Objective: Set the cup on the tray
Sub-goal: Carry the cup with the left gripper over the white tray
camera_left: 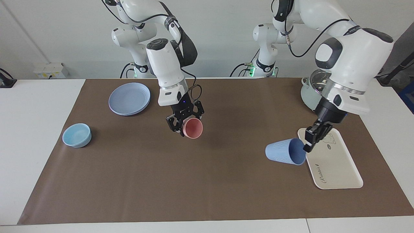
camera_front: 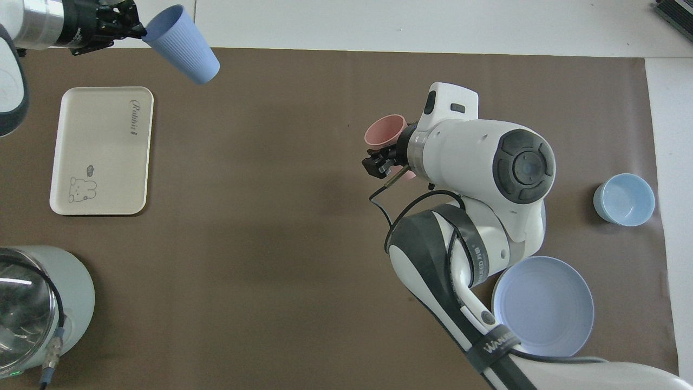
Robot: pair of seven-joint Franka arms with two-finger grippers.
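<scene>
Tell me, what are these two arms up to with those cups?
The left end effector holds the blue cup by its rim, tipped sideways in the air beside the cream tray, not yet set down. The right end effector holds a pink cup above the brown mat mid-table.

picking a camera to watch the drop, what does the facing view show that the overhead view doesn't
Only the facing view: both arm bases.

Only the overhead view: the whole tray surface unobstructed.

Both: left gripper shut on the blue cup's rim, right gripper shut on the pink cup over the mat's middle, plus the plate, bowl and pot.
</scene>
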